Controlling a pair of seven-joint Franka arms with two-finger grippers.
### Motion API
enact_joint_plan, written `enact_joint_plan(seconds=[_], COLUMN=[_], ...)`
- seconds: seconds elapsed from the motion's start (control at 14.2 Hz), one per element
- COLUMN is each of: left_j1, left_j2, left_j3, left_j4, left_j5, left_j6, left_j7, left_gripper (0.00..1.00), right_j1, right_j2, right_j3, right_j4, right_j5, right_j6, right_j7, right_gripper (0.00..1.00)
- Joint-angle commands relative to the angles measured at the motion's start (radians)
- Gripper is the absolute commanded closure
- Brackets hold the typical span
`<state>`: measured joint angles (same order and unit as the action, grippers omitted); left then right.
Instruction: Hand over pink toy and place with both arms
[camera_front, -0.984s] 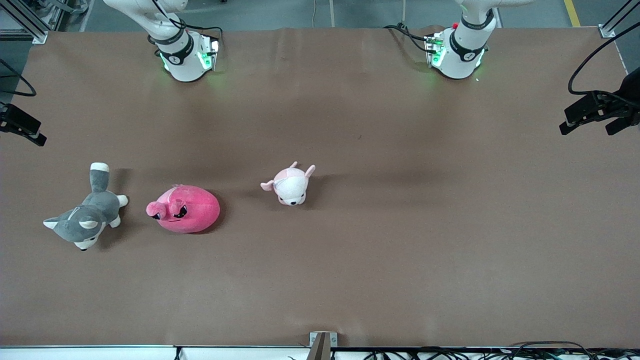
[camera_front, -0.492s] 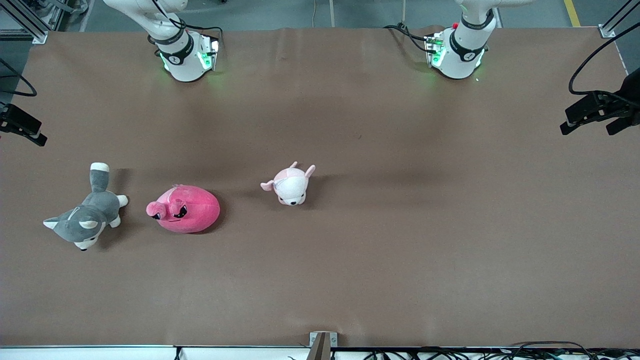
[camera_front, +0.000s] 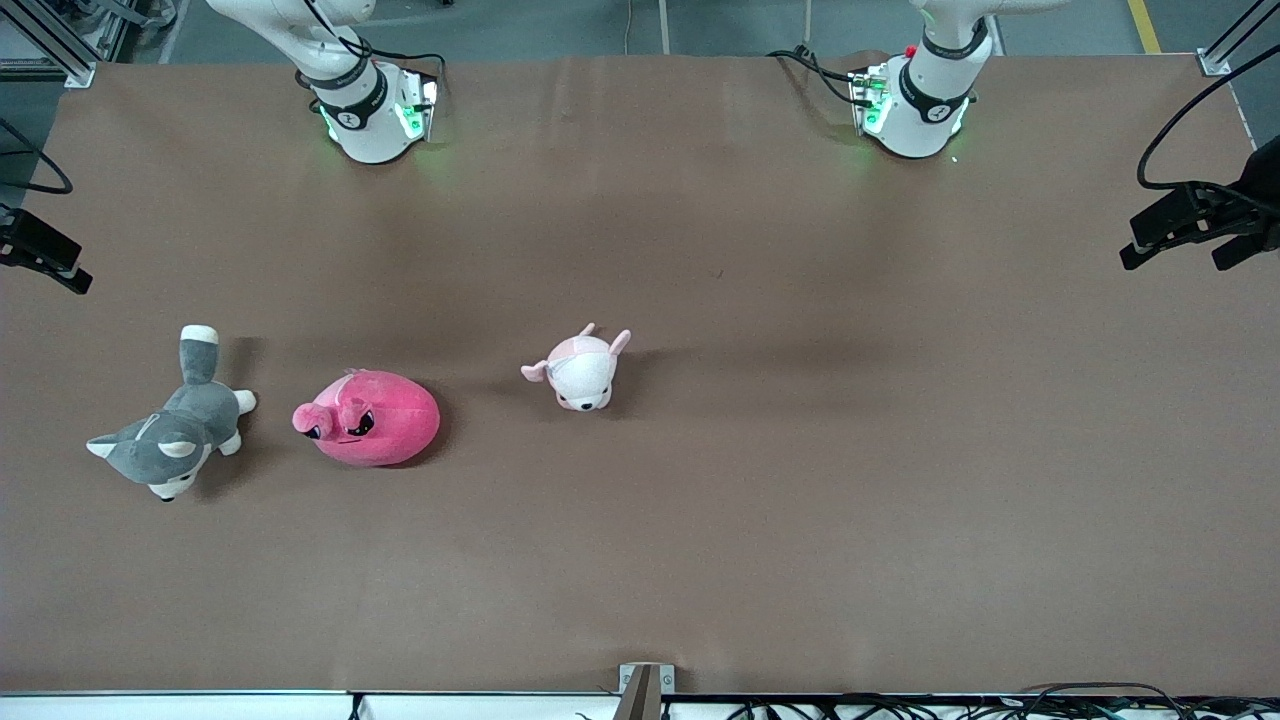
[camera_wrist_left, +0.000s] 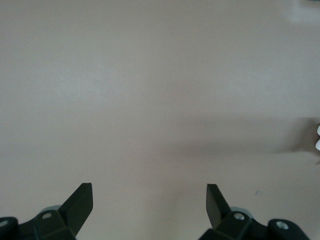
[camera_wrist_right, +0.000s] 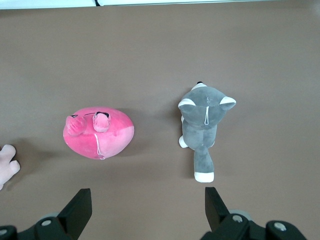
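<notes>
I am holding my right gripper (camera_wrist_right: 145, 210) high over the right arm's end of the table (camera_front: 800, 450), with its fingers wide apart and nothing between them. Straight below them, going across the table, I am seeing the grey wolf toy (camera_front: 170, 440) stretched out long with its tail up, then the pink toy (camera_front: 370, 418), then the small pale pig toy (camera_front: 582, 370).

The pink toy is lying on the table just beside the wolf. In my right wrist view the pink toy (camera_wrist_right: 98, 132) is sitting a little off the middle line between my fingers, and the wolf (camera_wrist_right: 204, 127) is off to the other side of it. It is a rounded, fat oval; its long axis is running along the row of toys. My right arm is clearly the nearer one.

My left gripper (camera_wrist_left: 149, 205) is waiting over bare table near the left arm's end, fingers also apart; only the pale pig's edge (camera_wrist_left: 317, 138) is showing there.

The pink toy is looking soft and plush, so I judge it will squash under a pinch. This lie would fit both a toy waiting for pickup and one already set down.
</notes>
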<state>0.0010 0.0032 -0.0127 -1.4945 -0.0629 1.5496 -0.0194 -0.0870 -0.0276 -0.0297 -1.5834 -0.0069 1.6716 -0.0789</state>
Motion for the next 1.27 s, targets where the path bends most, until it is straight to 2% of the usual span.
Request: enact_joint_plan(seconds=[0.0, 1.2], left_j1=[-0.004, -0.004], left_j2=[0.003, 0.003], left_j3=[0.0, 0.0], left_j4=[0.016, 0.016], left_j5=[0.017, 0.017], left_j6=[-0.002, -0.002], left_j7=[0.007, 0.007], left_gripper=[0.0, 0.0], right_j1=[0.0, 0.003], right_j2=[-0.011, -0.015], right_j3=[0.004, 0.004], right_j4=[-0.018, -0.044], right_j5=[-0.025, -0.031], right_j6=[0.02, 0.048], right_j7=[-0.005, -0.01], right_gripper=[0.0, 0.0])
